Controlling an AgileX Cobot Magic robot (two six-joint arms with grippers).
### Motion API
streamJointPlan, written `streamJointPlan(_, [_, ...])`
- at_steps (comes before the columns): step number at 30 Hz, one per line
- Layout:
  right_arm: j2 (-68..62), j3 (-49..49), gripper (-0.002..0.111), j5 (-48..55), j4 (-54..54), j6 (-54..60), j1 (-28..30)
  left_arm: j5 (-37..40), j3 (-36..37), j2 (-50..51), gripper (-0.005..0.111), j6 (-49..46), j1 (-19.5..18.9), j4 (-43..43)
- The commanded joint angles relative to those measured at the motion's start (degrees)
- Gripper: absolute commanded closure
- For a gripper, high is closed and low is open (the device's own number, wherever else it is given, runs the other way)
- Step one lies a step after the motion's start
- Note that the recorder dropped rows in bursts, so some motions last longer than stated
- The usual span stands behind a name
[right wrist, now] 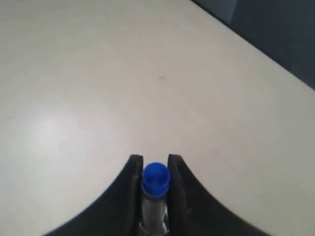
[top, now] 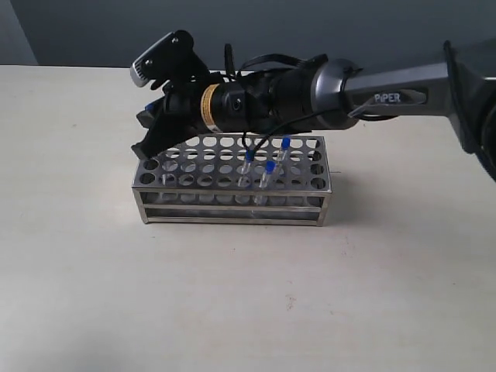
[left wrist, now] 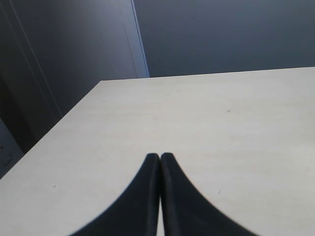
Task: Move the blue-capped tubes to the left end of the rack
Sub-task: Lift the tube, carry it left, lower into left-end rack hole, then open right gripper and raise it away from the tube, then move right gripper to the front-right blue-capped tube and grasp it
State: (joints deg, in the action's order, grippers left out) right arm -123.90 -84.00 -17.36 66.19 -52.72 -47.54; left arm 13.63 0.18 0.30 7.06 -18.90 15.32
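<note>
The silver rack (top: 231,208) stands on the pale table. Three blue-capped tubes (top: 269,170) stand in holes right of its middle. My right gripper (top: 146,128) reaches across from the right and hangs over the rack's left end. It is shut on a fourth blue-capped tube (right wrist: 156,180), whose cap sits between the fingertips (right wrist: 134,164) while its clear body hangs down below the cap. Only a small bit of the rack shows in the right wrist view. My left gripper (left wrist: 160,156) is shut on nothing, over bare table, and is out of the exterior view.
The right arm (top: 387,93) stretches over the rack from the right edge. A dark wall stands behind the table's far edge (top: 77,67). The left wrist view shows a table corner (left wrist: 101,82) with a drop beyond it.
</note>
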Motion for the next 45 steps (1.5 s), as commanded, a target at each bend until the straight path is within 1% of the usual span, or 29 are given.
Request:
streamJointPlan(1, [-2.4, 0.1, 0.108, 0.0, -2.5, 0.3, 0.2, -0.3, -0.2, -0.3, 0.106, 0.2, 0.1, 0.1])
streamJointPlan(3, [-2.9, 0.1, 0.106, -0.1, -3.7, 0.3, 0.2, -0.3, -0.2, -0.3, 0.106, 0.2, 0.1, 0.1])
streamJointPlan(4, [-3.0, 0.1, 0.102, -0.6, -3.7, 0.3, 0.2, -0.3, -0.2, -0.3, 0.106, 0.2, 0.1, 0.1])
streamJointPlan(5, [-3.1, 0.1, 0.098, -0.8, -3.7, 0.3, 0.2, -0.3, -0.2, -0.3, 0.106, 0.2, 0.1, 0.1])
streamJointPlan(8, [-3.1, 0.1, 0.076, -1.1, -3.7, 0.3, 0.2, -0.3, -0.2, -0.3, 0.106, 0.2, 0.1, 0.1])
streamJointPlan(10, [-3.1, 0.1, 0.067, -1.1, -3.7, 0.3, 0.2, -0.3, -0.2, -0.3, 0.106, 0.2, 0.1, 0.1])
streamJointPlan(11, [-3.0, 0.1, 0.065, -0.6, -3.7, 0.3, 0.2, -0.3, -0.2, -0.3, 0.106, 0.2, 0.1, 0.1])
streamJointPlan(16, [2.6, 0.1, 0.065, 7.1, -4.3, -1.1, 0.2, -0.3, -0.2, -0.3, 0.106, 0.2, 0.1, 0.1])
streamJointPlan(20, [9.9, 0.1, 0.065, 11.6, -3.7, 2.0, 0.2, -0.3, -0.2, -0.3, 0.106, 0.2, 0.1, 0.1])
streamJointPlan(24, [16.4, 0.6, 0.065, 16.5, -3.4, 1.9, 0.2, -0.3, -0.2, -0.3, 0.106, 0.2, 0.1, 0.1])
streamJointPlan(29, [23.2, 6.5, 0.065, 17.4, -3.2, 1.9, 0.2, -0.3, -0.2, -0.3, 0.106, 0.2, 0.1, 0.1])
streamJointPlan(31, [25.4, 10.5, 0.065, 20.0, -3.2, 1.8, 0.4, -0.3, -0.2, -0.3, 0.106, 0.2, 0.1, 0.1])
streamJointPlan(34, [28.1, 17.4, 0.065, 21.2, -3.8, 1.5, 2.7, -0.3, -0.2, -0.3, 0.106, 0.2, 0.1, 0.1])
streamJointPlan(35, [28.7, 19.1, 0.065, 20.7, -3.7, 0.8, 3.4, -0.3, -0.2, -0.3, 0.106, 0.2, 0.1, 0.1])
streamJointPlan(38, [30.7, 24.2, 0.065, 16.5, -3.8, -1.7, 7.9, -0.3, -0.2, -0.3, 0.106, 0.2, 0.1, 0.1])
streamJointPlan(41, [31.4, 27.9, 0.065, 7.2, -7.5, -1.8, 12.4, -0.3, -0.2, -0.3, 0.106, 0.2, 0.1, 0.1])
streamJointPlan(43, [31.4, 30.4, 0.065, 1.6, -11.9, 1.4, 15.2, -0.3, -0.2, -0.3, 0.106, 0.2, 0.1, 0.1])
streamJointPlan(45, [31.4, 33.1, 0.065, -1.5, -18.6, 7.9, 16.6, -0.3, -0.2, -0.3, 0.106, 0.2, 0.1, 0.1])
